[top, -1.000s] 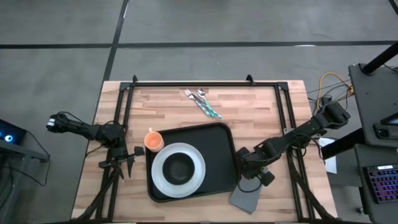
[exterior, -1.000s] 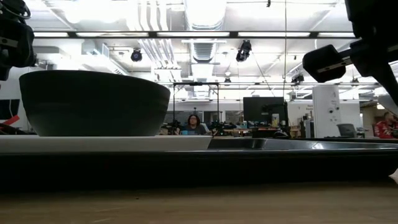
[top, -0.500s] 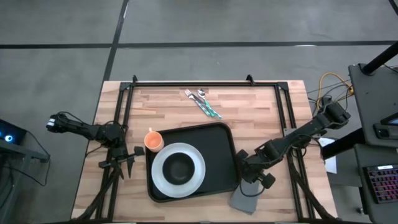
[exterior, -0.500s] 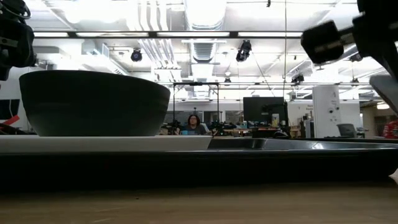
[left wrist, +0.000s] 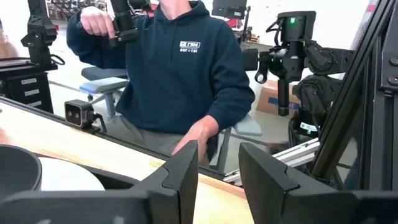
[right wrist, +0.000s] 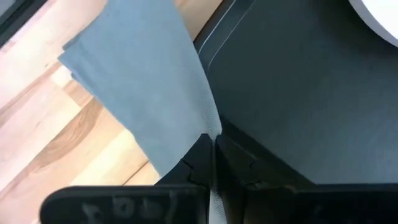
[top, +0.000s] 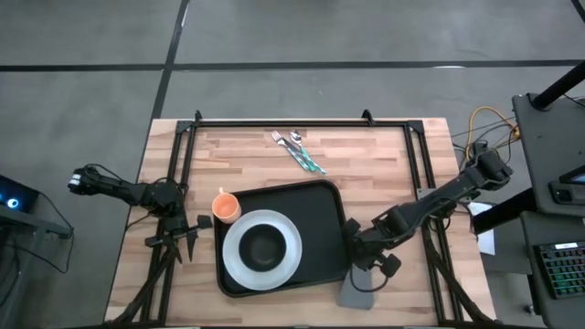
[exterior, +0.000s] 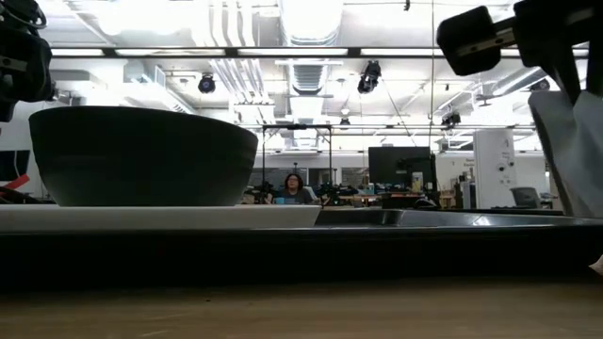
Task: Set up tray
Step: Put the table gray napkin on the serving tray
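Note:
The black tray point(top: 315, 215) lies mid-table and carries a white plate point(top: 236, 260) with a black bowl point(top: 263, 245) on it. By the tray's near right corner my right gripper point(top: 364, 263) is shut on a grey napkin point(top: 357, 292). That napkin also shows in the right wrist view point(right wrist: 140, 81) and at the right of the low view point(exterior: 577, 151). My left gripper point(top: 187, 239) waits open at the table's left edge, holding nothing. My right gripper pinches the napkin's end nearest the tray point(right wrist: 209, 127) between its two fingers. The fingers slant steeply down from above. That end is raised above the tray rim. The cloth slopes away slack toward its other end point(right wrist: 78, 56), low over the wood.
An orange cup point(top: 226, 206) stands at the tray's far left corner. A fork and spoon point(top: 297, 152) lie on the wood near the far edge. A black frame point(top: 302, 122) borders the table. A person in a dark blue hoodie point(left wrist: 168, 68) sits beyond the table.
My right gripper has risen and shifted a little toward the table's middle, staying shut. The napkin's held end has come up with it and now shows above the tray rim in the low view. Its other end has stayed low.

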{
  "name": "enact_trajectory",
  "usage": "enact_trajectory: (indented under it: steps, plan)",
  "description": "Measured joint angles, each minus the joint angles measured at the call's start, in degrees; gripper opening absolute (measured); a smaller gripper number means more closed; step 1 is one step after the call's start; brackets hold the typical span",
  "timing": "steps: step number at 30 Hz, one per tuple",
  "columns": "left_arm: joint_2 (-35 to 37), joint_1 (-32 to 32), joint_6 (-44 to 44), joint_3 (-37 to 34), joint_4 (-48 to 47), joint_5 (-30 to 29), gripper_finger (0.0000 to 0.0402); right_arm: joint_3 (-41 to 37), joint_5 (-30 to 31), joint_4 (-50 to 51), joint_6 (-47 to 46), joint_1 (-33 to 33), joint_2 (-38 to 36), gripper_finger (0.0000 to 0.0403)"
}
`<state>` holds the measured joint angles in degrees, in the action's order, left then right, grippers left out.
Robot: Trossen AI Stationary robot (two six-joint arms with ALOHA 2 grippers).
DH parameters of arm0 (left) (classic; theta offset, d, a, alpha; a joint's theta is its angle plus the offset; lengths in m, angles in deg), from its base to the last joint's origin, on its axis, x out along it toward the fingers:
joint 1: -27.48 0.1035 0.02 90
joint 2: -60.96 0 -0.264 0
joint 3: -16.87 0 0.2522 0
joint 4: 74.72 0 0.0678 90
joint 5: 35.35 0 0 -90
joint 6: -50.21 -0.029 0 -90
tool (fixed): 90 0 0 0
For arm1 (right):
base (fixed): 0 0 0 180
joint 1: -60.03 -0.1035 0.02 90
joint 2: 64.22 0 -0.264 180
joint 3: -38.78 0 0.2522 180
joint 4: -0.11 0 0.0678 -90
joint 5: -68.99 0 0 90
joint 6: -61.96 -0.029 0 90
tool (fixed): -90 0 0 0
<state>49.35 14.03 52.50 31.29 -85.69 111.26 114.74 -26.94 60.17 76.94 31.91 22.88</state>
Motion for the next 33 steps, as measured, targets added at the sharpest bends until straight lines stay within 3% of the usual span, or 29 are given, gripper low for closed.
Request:
enact_trajectory:
  steps: [7,12,19,27,33]
  plan:
    - [0.00,-0.02,0.01,0.00,0.00,0.00,0.0098,4.38,0.69,1.92,3.35,0.00,6.75,0.0008]
    - [0.02,-0.01,0.02,-0.01,0.00,0.01,0.0098,7.18,9.26,4.20,4.80,0.15,10.36,0.0008]
    - [0.00,-0.01,0.00,0.00,0.00,0.00,0.0098,10.41,10.60,4.16,7.52,1.33,12.51,0.0008]
    - [0.01,-0.02,0.00,0.00,0.00,0.02,0.0098,16.00,11.14,3.84,12.38,5.88,18.05,0.0008]
    - [-0.04,-0.02,0.01,0.00,0.00,-0.01,0.0098,19.17,17.57,4.35,17.27,9.01,22.61,0.0008]
